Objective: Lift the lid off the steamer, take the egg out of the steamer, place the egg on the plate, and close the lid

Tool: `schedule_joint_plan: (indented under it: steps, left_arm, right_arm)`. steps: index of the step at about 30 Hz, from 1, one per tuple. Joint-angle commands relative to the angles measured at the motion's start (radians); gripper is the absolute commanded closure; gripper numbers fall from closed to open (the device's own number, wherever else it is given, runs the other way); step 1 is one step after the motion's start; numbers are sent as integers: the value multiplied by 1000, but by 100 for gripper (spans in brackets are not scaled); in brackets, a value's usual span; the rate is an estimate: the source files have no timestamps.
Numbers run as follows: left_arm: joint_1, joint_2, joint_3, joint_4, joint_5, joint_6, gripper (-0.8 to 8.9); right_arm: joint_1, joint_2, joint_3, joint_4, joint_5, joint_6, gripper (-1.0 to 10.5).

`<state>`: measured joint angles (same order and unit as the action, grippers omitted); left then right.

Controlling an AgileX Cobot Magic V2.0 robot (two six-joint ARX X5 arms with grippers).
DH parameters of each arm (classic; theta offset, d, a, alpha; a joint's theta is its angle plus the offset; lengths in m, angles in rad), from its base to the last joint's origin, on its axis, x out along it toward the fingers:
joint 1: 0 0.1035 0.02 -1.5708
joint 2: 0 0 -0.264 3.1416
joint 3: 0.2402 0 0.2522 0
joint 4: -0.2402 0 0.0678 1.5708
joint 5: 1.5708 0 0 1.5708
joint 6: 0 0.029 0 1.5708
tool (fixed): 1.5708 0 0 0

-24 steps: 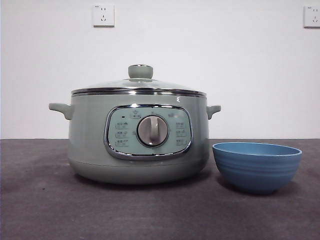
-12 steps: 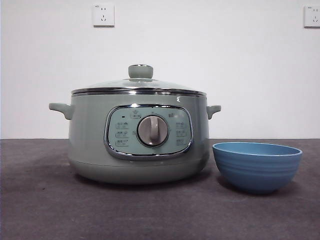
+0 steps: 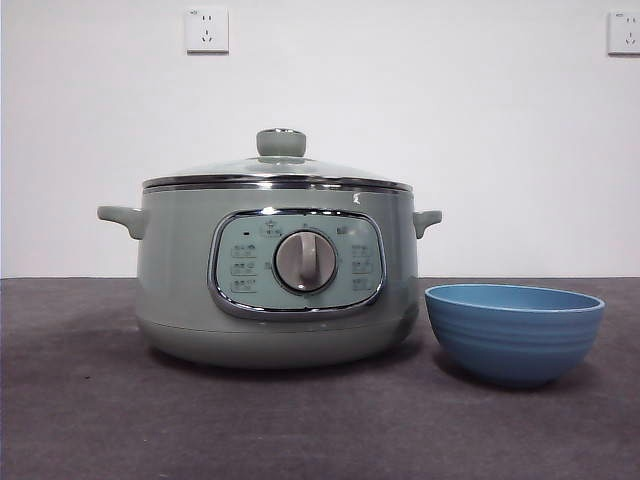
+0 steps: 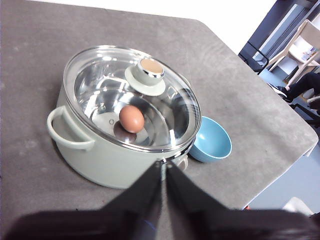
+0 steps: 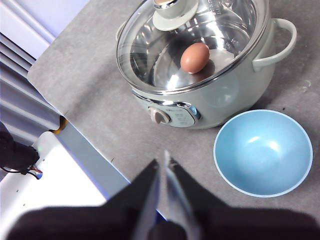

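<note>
The lid sits square on the steamer, so lifting it is the step in hand. Through the glass both wrist views show the brown egg resting on the steamer's shiny floor, a little off centre. The plate, a deep blue bowl, stands just to the right of the steamer on the grey table, near but not touching, and holds nothing.

To do the lift well, I judge a claw should come down straight over the pale green knob, open wide enough to straddle it, close firmly under its flared top, and raise the lid level so the chrome rim clears the steamer without dragging. The lid then needs a spot well away from the plate, so the path from egg to plate stays free.

Both arms wait high above the table and out of the front view. The left claw hangs short of the steamer with its jaws pressed together, holding nothing. The right claw hovers near the steamer's dial and the plate, jaws likewise together and empty
</note>
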<state>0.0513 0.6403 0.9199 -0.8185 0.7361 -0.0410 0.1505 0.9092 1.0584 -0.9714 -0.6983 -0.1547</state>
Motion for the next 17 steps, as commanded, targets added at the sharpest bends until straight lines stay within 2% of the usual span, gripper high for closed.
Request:
schedule_joint_plan:
  steps: [1, 3, 4, 13, 17]
  left_arm:
    - [0, -1, 5, 4, 3, 19, 371]
    - [-3, -1, 5, 3, 3, 19, 285]
    - [-8, -1, 5, 5, 4, 19, 284]
    - [-96, 70, 37, 93, -4, 11, 284]
    - [-157, 167, 126, 95, -63, 21, 284]
  right_arm:
    - [2, 0, 5, 7, 1, 0, 538]
    - [2, 0, 5, 11, 1, 2, 409]
    - [2, 0, 5, 13, 0, 2, 397]
    - [2, 0, 5, 27, -2, 8, 410]
    - [2, 0, 5, 28, -2, 8, 410]
